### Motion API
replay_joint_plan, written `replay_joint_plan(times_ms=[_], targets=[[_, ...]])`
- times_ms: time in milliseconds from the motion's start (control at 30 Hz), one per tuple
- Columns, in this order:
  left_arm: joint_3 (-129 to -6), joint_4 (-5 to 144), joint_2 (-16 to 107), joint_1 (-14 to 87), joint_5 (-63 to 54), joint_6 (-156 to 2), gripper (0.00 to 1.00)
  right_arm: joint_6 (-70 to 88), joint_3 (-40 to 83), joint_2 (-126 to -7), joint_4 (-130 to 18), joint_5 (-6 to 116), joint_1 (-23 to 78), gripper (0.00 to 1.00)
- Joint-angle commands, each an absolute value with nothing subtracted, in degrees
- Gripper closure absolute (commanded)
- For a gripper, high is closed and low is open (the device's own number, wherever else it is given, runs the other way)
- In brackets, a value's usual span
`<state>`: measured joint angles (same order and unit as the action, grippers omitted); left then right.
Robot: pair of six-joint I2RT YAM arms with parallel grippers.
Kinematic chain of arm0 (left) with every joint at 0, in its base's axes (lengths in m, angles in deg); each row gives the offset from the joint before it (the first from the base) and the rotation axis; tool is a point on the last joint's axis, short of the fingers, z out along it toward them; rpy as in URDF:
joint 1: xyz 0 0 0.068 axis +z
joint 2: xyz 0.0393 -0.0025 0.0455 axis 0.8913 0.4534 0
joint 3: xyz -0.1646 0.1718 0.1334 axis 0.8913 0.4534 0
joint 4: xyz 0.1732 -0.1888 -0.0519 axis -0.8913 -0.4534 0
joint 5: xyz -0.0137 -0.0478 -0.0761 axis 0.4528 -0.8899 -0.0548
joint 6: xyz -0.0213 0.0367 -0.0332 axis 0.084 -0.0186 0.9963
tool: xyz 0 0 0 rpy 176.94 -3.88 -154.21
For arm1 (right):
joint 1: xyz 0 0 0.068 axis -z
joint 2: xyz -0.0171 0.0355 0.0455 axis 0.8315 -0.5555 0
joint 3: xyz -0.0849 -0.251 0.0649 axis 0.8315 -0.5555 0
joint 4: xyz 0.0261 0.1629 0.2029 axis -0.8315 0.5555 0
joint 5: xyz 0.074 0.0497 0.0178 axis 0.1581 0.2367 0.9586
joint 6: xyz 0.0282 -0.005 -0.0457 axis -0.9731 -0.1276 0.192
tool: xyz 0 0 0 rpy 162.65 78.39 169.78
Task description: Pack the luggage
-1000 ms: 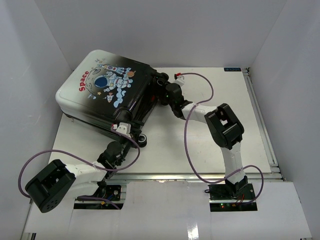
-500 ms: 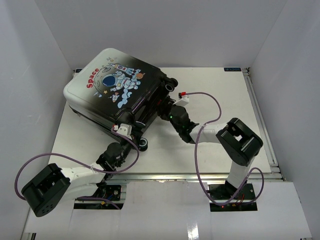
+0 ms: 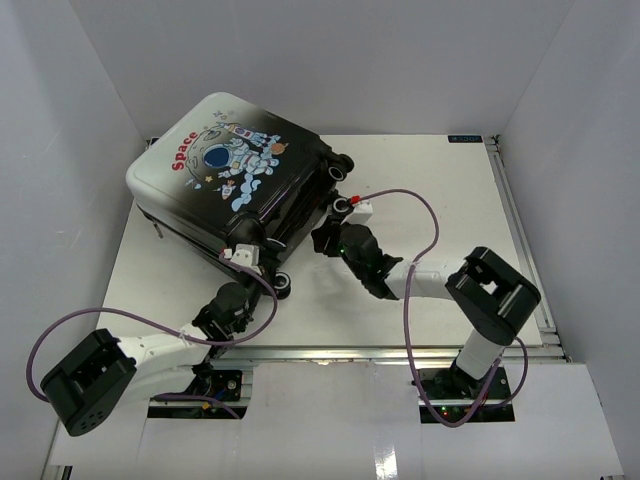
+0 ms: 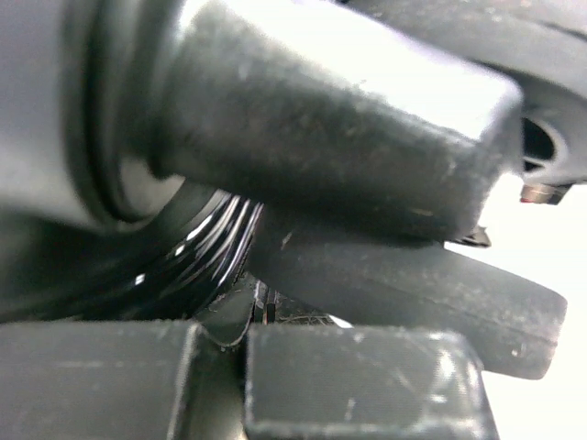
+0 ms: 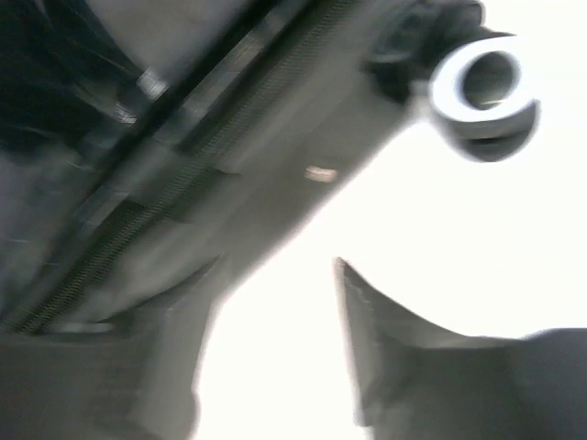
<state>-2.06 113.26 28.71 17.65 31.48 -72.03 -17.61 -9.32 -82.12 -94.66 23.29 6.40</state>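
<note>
Two arms reach in over the flat white table (image 3: 440, 200), both towards one small hard-shell suitcase (image 3: 225, 160), black fading to white, with a cartoon astronaut and the word "Space" in red on its upper face. The suitcase sits in the far left part of the table, turned at an angle, printed shell upward, the two halves lying one on the other. Its little black wheels show at two corners, one pair at the far right corner (image 3: 340, 168) and two wheels at the near corner (image 3: 283, 285).

The left claw (image 3: 248, 262) is pressed up against the near corner of the suitcase, just beside those near wheels. Its jaws are brought together. From the left wrist view, the dark finger blocks (image 4: 367, 385) sit almost flush, and I cannot make out whether anything thin is pinched between them.

The right claw (image 3: 325, 240) hangs just beside the suitcase's right-hand edge. Its jaws stand apart with only bright table between them (image 5: 275, 275), gripping nothing. The black zipper seam (image 5: 183, 192) runs just above the fingers, though that view is blurred.
</note>
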Motion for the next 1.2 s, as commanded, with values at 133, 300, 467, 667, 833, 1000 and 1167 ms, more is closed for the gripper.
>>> replay_joint_plan(times_ms=[133,300,467,667,833,1000,1167], targets=[[-8.5,103.7,23.7,29.6,40.2,-63.5,1.00,13.8,12.8,-78.4,-66.6,42.0,19.9,0.06],[-6.9,103.6,21.4,30.4,39.4,-63.5,1.00,22.4,29.3,-86.4,-59.4,51.4,22.9,0.07],[-6.2,104.0,19.8,30.5,38.9,-63.6,1.00,27.8,46.1,-98.5,-48.9,54.3,24.0,0.10],[-5.5,104.1,18.9,30.6,38.1,-63.4,1.00,33.6,61.8,-109.7,-39.7,58.9,25.9,0.11],[-5.5,104.9,19.4,30.6,38.1,-63.9,1.00,35.2,69.7,-116.2,-34.9,62.6,26.5,0.12],[-5.7,104.6,19.9,30.6,38.3,-63.8,1.00,35.5,70.2,-117.5,-35.7,62.8,26.4,0.19],[-5.6,103.9,18.8,30.7,39.2,-63.7,1.00,34.5,54.6,-112.0,-52.2,60.2,26.4,0.64]])
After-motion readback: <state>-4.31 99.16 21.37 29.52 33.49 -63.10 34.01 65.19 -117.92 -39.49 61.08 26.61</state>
